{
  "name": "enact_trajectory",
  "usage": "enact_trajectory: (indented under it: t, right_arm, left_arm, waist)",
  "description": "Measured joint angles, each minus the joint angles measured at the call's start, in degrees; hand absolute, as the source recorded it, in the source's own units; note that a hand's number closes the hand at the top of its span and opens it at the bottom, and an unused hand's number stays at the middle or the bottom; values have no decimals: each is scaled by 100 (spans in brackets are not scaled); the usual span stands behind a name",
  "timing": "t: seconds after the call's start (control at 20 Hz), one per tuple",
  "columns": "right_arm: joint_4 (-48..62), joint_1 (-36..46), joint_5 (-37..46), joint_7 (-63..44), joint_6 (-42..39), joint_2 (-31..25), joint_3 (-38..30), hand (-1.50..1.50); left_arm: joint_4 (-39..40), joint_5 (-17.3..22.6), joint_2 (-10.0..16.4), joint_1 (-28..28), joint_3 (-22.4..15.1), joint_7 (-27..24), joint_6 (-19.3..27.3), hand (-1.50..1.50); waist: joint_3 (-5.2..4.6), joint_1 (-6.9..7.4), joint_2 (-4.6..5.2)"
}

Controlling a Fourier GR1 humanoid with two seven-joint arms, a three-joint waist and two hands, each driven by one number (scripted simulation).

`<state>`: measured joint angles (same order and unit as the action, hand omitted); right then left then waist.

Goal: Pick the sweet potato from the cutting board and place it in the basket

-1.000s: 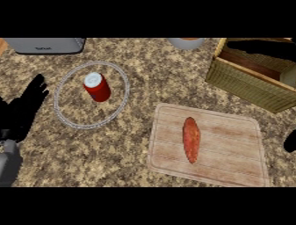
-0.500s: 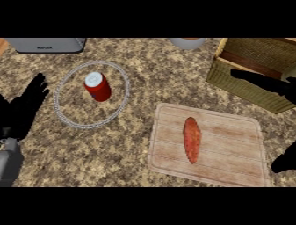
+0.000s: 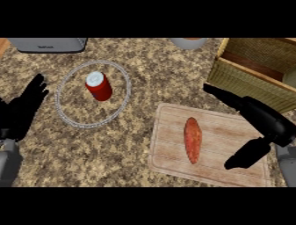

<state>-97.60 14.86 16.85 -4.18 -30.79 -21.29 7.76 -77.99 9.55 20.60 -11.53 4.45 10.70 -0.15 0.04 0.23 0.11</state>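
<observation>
Sweet potato (image 3: 192, 139) on wooden cutting board (image 3: 169, 151), right hand (image 3: 265, 119) spread open, empty, just beside it, wicker basket (image 3: 250, 81) beyond, left hand (image 3: 15, 115) open, empty, at left edge.

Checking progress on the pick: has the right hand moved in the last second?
Yes. The right hand has shifted from over the basket down-left to the right side of the cutting board, near the sweet potato.

right robot hand (image 3: 270, 123) | moved left | now over cutting board (image 3: 169, 154)
</observation>
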Motion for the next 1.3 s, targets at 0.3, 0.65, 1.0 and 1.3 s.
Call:
enact_trajectory:
  t: [0.3,0.65,1.0,1.3]
  right_arm:
    - [700,119,696,233,396,532,374,-150]
    - [1564,324,1349,605,444,675,523,-150]
    - [1950,274,1761,1037,480,733,452,-150]
    - [1975,263,1721,1343,150,717,210,-150]
  left_arm:
    - [-142,-132,-101,-10,35,154,21,0]
    - [127,-263,-242,-224,145,79,-33,0]
    - [-105,-371,-317,-16,245,117,-132,0]
    - [-55,-429,-351,-142,362,239,-215,0]
  waist:
    - [-2,3,-5]
    - [-2,-9,-5]
    - [-3,-8,-11]
    - [-3,-19,-11]
